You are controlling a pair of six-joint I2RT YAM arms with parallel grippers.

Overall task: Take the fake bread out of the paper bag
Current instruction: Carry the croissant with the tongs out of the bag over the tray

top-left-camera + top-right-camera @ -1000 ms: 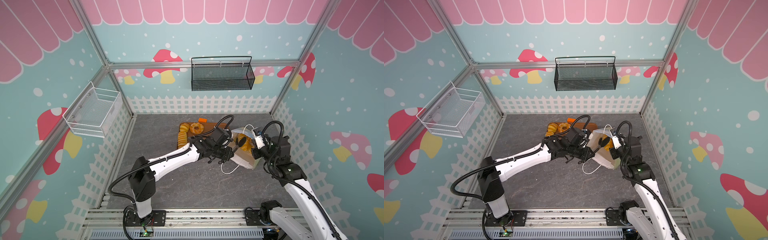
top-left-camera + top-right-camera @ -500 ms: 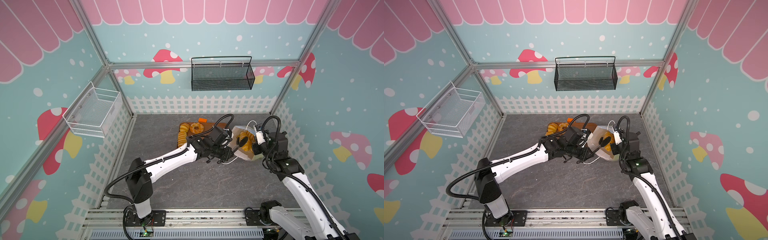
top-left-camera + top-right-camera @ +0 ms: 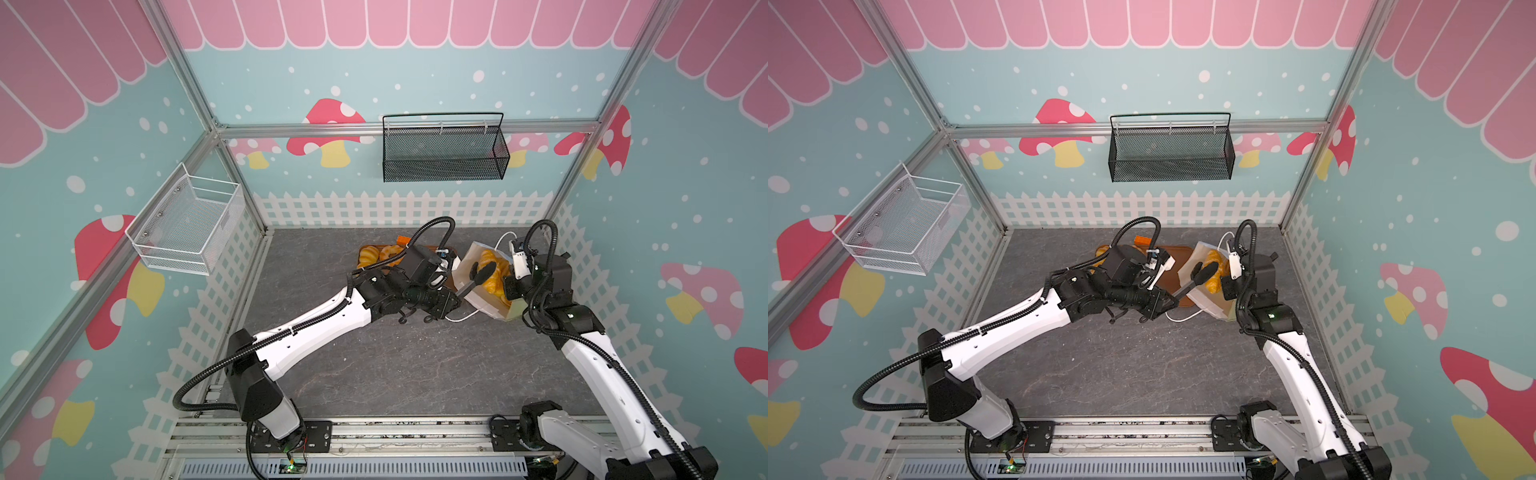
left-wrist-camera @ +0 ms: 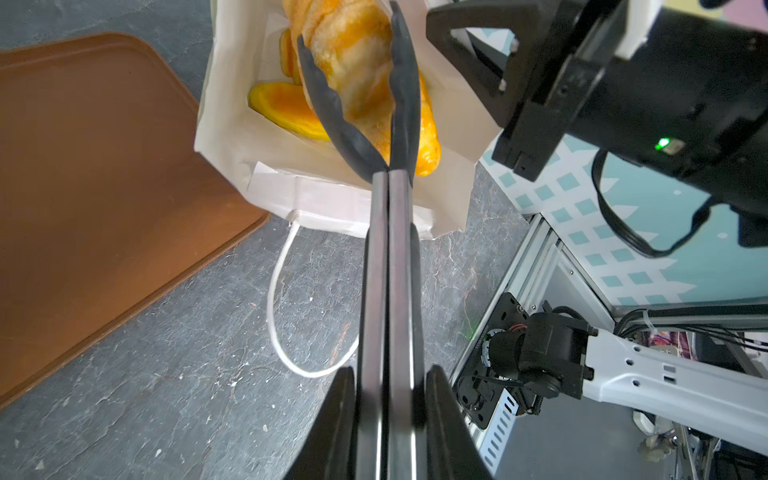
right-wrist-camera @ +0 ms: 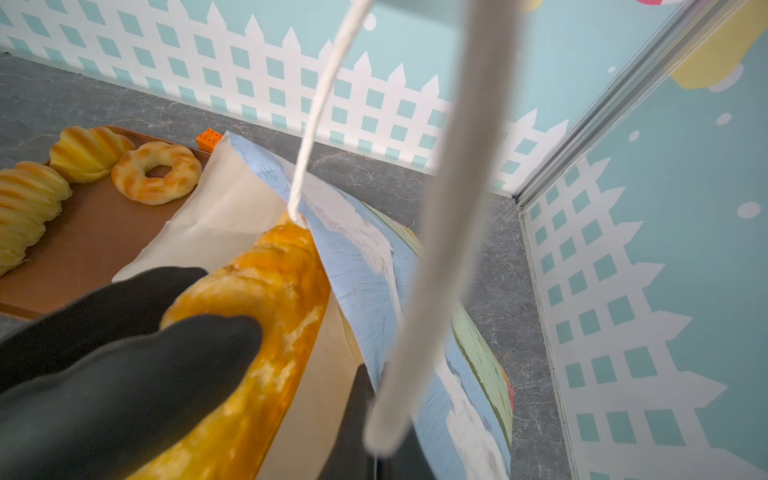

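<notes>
Grey stone-look tabletop, pastel mushroom walls. Left gripper is clamped on steel tongs with black tips. The tongs are closed round a glossy golden long roll, which sticks out of the tilted white-lined paper bag at the tray's edge. More yellow bread pieces lie inside. Right gripper is pinched on the bag's white cord handle. Beyond, a flat orange-brown tray carries a ring doughnut, a ridged bun and a ridged roll. Orange toy brick behind it. Black mesh basket on the back wall.

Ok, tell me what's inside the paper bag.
A long roll, pinched by the tongs, and a flatter yellow pastry beside it. Whatever lies deeper in the paper bag is covered.
</notes>
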